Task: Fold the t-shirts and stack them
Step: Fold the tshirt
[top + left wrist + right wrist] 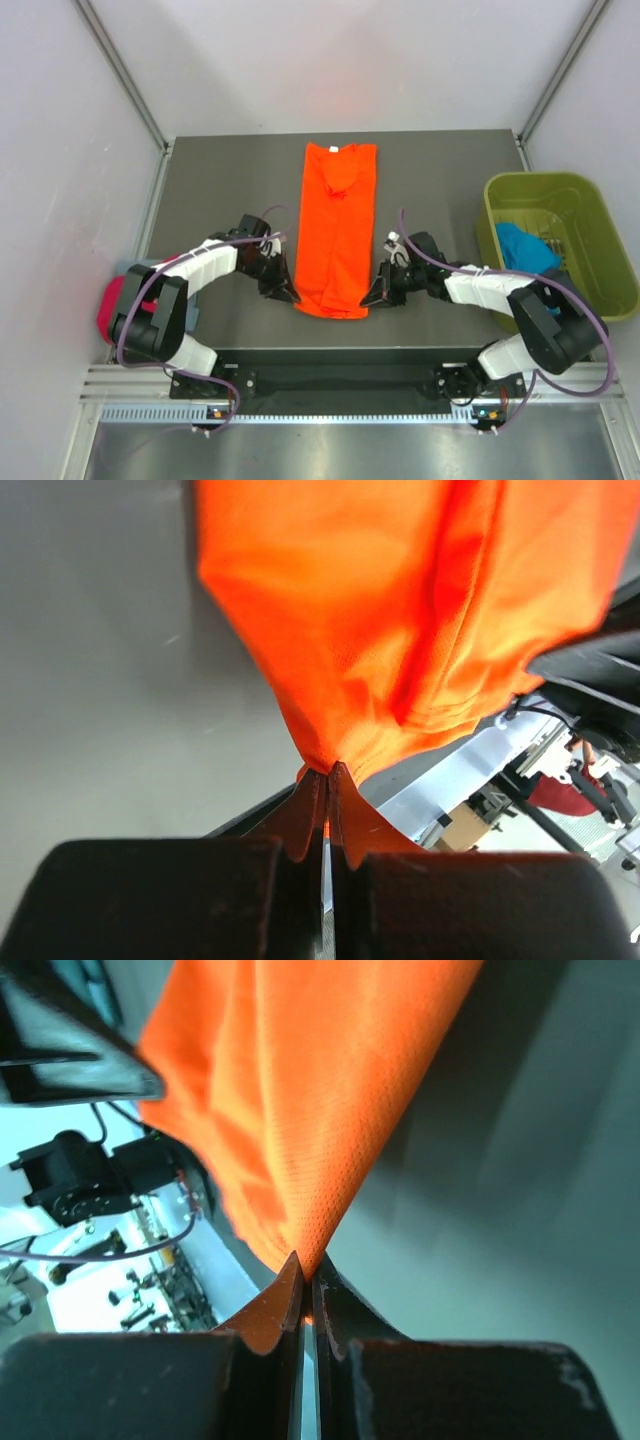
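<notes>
The orange t-shirt (335, 225) lies as a long narrow strip down the middle of the grey table, collar and white tag at the far end. My left gripper (290, 293) is shut on its near left corner; the left wrist view shows the cloth (400, 620) pinched between the fingertips. My right gripper (368, 297) is shut on its near right corner, with the cloth in the right wrist view (300, 1100). A teal-blue t-shirt (525, 247) lies in the olive-green bin. A magenta-pink t-shirt (108, 305) and a grey-blue one (133, 267) lie at the table's left edge, partly hidden by my left arm.
The olive-green plastic bin (585, 200) stands on the table's right edge. White walls close in on both sides and at the back. The metal rail with the arm bases (340, 385) runs along the near edge.
</notes>
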You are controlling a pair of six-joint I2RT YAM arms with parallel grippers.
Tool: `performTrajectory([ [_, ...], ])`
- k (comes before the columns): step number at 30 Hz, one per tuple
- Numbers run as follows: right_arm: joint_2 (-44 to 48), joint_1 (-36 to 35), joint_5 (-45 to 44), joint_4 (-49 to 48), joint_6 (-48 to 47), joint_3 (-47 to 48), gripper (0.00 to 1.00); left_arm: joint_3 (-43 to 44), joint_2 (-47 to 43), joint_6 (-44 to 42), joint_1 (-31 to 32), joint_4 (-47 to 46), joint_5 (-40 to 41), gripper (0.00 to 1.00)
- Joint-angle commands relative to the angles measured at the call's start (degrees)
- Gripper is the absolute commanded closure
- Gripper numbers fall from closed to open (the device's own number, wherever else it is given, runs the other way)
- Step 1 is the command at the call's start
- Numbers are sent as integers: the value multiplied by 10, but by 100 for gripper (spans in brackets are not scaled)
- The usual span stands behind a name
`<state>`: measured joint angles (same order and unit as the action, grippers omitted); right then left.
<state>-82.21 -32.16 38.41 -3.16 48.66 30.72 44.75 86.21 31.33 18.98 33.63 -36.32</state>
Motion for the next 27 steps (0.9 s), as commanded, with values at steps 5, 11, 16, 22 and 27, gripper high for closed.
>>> performTrajectory([
  [5, 63, 60, 0, 76, -85, 15, 100, 94, -6, -15, 12, 1, -33, 100],
  [11, 47, 110, 0, 105, -131, 90, 100, 177, 28, -29, 20, 6, -25, 100],
  [16, 0, 124, 6, 84, -139, 157, 100, 226, 81, -40, 19, -5, -21, 100],
  [22, -65, 136, 14, 70, -143, 234, 100, 293, 136, -48, 16, -6, 1, 100],
  [27, -123, 149, 17, 64, -144, 293, 100, 356, 182, -48, -5, -2, 18, 100],
])
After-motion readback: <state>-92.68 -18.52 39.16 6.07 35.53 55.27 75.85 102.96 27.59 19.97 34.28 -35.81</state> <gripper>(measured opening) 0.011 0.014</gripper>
